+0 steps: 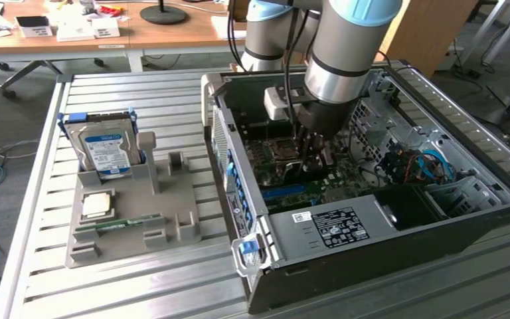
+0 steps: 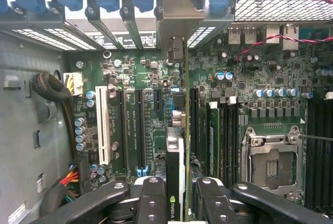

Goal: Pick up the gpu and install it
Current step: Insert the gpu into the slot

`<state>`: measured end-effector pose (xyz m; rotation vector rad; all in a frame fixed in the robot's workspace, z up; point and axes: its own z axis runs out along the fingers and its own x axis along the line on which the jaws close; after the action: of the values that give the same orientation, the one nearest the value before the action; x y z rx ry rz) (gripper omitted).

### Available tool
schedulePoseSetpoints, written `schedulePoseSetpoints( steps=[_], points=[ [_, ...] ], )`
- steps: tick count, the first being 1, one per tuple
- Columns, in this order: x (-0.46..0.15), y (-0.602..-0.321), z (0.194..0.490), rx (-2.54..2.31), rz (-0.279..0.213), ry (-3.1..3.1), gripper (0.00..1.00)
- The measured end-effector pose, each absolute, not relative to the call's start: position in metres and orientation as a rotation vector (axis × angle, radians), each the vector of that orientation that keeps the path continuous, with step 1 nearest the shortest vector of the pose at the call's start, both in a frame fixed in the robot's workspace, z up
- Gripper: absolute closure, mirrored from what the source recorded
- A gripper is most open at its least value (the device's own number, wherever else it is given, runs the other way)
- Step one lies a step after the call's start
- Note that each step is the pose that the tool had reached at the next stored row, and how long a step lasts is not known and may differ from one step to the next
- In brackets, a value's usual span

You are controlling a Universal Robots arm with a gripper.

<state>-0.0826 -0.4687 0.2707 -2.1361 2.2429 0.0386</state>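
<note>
I am gripping the gpu (image 2: 175, 156) with the hand (image 2: 179, 200), fingers closed on its edge, inside the computer case (image 1: 370, 266). The card is standing edge-on directly below the hand, over the motherboard (image 2: 260, 73). Its long axis is running parallel to the black slots (image 2: 140, 130), and its bracket (image 2: 179, 18) is pointing at the rear wall.

arm (image 1: 333, 73): silver, pale-blue caps | wrist box (image 1: 275, 104): white, perhaps camera | gripper (image 2: 181, 203): black, screwed

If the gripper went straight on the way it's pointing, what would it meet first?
Probably the motherboard: the gripper holds the gpu edge-down over the expansion slots, so the card would touch there first. Depth is unclear.
</note>
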Motion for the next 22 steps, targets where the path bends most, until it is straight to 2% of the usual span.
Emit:
schedulePoseSetpoints(
  steps=[22],
  points=[
    [-0.088,-0.4688,0.2701,-2.136,0.039,2.243,0.73]
  ],
)
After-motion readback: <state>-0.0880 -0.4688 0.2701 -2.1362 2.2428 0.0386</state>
